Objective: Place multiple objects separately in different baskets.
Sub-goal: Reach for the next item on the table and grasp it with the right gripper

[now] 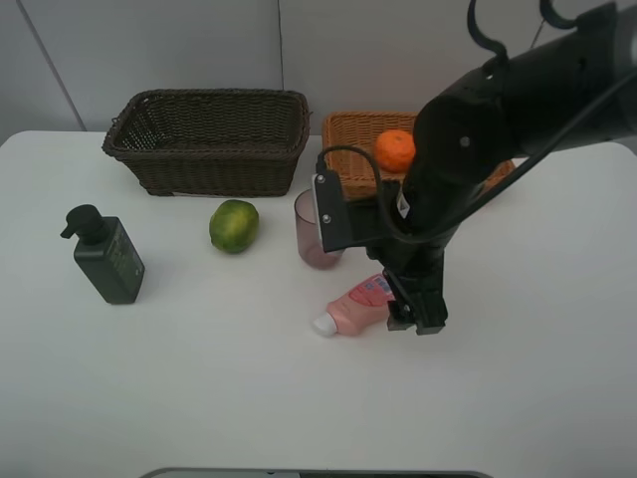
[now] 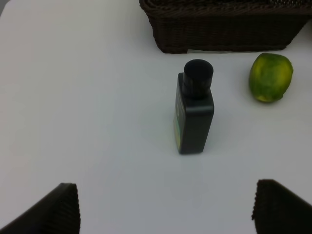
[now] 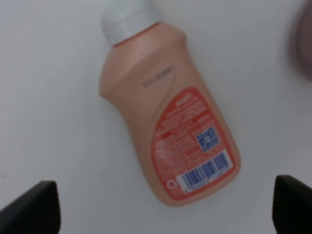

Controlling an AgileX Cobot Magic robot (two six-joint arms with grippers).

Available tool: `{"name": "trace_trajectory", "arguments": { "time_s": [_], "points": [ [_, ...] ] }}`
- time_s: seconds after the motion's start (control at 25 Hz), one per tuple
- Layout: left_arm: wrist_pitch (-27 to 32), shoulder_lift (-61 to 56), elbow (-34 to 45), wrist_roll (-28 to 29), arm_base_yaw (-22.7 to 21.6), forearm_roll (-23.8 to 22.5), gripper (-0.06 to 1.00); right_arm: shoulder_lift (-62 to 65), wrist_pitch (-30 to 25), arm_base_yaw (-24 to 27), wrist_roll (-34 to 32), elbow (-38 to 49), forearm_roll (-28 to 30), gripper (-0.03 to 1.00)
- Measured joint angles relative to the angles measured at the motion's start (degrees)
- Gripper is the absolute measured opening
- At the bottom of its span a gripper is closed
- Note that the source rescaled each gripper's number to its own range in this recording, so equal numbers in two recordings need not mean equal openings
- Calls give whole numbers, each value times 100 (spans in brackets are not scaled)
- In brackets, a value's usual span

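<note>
A pink white-capped bottle (image 1: 353, 306) (image 3: 170, 131) lies on its side on the white table, cap toward the front left. My right gripper (image 1: 418, 321) (image 3: 161, 209) hangs open just over the bottle's base end, holding nothing. An orange (image 1: 395, 149) sits in the light orange-tan basket (image 1: 350, 134). The dark brown basket (image 1: 209, 139) (image 2: 224, 24) stands at the back left. In front of it are a green round fruit (image 1: 234, 225) (image 2: 270, 77) and a dark green pump bottle (image 1: 105, 254) (image 2: 194, 109). My left gripper (image 2: 165, 214) is open, well short of the pump bottle.
A translucent mauve cup (image 1: 317, 231) (image 3: 304, 44) stands upright just behind the pink bottle, close to my right arm. The right arm's bulk covers much of the tan basket. White table (image 1: 199, 398) stretches toward the front edge.
</note>
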State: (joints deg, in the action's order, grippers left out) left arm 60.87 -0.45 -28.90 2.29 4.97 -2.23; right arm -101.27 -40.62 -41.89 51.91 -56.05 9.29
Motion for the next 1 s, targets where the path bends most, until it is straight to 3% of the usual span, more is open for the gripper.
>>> {"name": "trace_trajectory", "arguments": {
  "time_s": [0.48, 0.72, 1.0],
  "points": [
    [0, 0, 0, 0, 0, 0, 92, 1, 661, 227, 2884, 520, -879, 92],
    [0, 0, 0, 0, 0, 0, 92, -112, 812, 227, 3609, 520, -1137, 92],
    [0, 0, 0, 0, 0, 0, 92, -291, 931, 301, 3717, 487, -1145, 92]
  ]
}}
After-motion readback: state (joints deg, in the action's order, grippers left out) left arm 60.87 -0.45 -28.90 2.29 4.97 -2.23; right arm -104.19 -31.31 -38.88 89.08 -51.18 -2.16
